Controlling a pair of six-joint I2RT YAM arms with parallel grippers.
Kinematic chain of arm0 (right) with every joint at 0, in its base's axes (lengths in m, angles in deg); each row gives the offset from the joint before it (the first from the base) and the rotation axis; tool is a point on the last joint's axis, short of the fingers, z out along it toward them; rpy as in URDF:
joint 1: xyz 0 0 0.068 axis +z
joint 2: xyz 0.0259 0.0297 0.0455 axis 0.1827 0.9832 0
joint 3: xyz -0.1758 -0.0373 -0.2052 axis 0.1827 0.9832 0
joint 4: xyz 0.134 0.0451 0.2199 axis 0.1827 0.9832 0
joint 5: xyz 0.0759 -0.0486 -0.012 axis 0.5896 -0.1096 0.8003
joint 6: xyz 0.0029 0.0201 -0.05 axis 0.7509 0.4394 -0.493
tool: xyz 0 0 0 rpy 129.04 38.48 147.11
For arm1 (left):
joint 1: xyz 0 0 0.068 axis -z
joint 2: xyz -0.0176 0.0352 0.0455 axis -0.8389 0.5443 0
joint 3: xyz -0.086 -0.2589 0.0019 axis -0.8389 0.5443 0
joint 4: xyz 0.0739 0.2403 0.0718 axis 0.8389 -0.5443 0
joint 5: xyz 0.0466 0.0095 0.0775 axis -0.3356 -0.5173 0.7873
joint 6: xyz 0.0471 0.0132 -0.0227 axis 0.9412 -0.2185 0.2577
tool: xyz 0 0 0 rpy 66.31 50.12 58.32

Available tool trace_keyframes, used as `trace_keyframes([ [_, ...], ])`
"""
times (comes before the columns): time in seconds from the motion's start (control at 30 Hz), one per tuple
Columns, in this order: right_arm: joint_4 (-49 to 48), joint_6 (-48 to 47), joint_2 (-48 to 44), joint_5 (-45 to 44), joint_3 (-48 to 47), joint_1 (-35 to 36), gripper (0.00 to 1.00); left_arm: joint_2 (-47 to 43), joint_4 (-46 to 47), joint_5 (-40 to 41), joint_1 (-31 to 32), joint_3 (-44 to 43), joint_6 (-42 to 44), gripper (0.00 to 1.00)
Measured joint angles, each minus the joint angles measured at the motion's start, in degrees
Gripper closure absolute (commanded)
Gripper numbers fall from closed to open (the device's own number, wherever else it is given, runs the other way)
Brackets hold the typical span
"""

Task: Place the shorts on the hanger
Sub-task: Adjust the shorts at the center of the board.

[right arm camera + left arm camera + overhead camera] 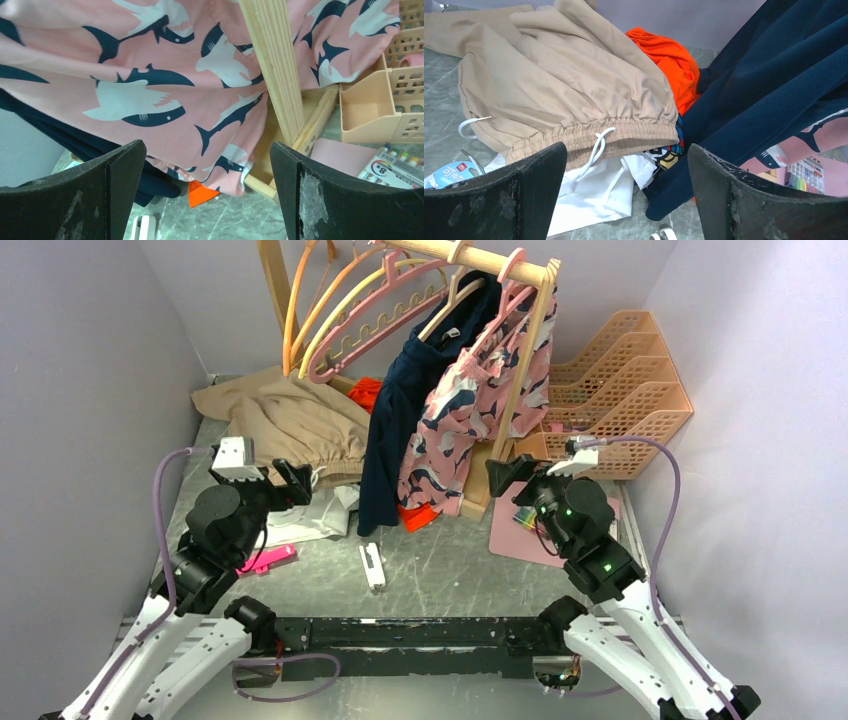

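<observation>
Two arms in view, both sets of fingers spread wide, nothing held. Left fingers (292, 480) hover just short of the shorts (290, 420), which lie heaped on the counter (450, 560) at back left, with the gathered waistband and white drawstring (596, 145) facing the left wrist camera. The shorts sit on a white sheet (594, 200) (cloth or bag, can't tell) and against an orange cloth (669, 65). Risk 1: a low pinch at the waistband takes the white layer too, or catches only the drawstring so the fabric slips out on the lift. The pink hanger (385, 325) hangs on the wooden rail (480, 258) above the shorts, nested against a yellow hanger (340, 300) and an orange hanger (295, 300). Risk 2: reaching in there grabs or knocks off a neighbour. The navy garment (400, 410) hangs just beside the waistband's right end, so a lift could drag it. Right fingers (503, 475) sit close to the shark-print garment (470, 410) and the rack upright (272, 70). Risk 3: moving forward snags fabric or bumps the post and rocks the rack. My read: task barely begun, shorts pickup comes next.
</observation>
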Motion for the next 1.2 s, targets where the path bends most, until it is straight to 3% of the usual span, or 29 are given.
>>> trace_keyframes([
  [0.5,2.62,2.58,1.51,-7.48,0.85,0.00,0.01,1.68,-0.04,2.08,-0.02,0.42,-0.04,0.06],
  [0.7,2.78,1.64,1.07,-3.15,3.28,-0.02,0.03,12.44,-2.21,2.86,-2.47,-0.83,-3.21,0.06],
  [0.87,2.97,1.62,2.16,-0.24,3.52,-0.02,0.03,20.63,-3.63,-5.22,-14.29,-1.18,-7.89,0.06],
  [1.1,2.60,1.84,0.11,3.28,7.39,-0.02,0.04,23.65,-1.03,-23.58,-38.97,-1.42,-13.70,0.06],
  [1.2,2.21,2.05,-0.26,4.61,8.17,-0.02,0.04,28.04,-0.02,-29.00,-43.78,-1.51,-15.15,0.06],
])
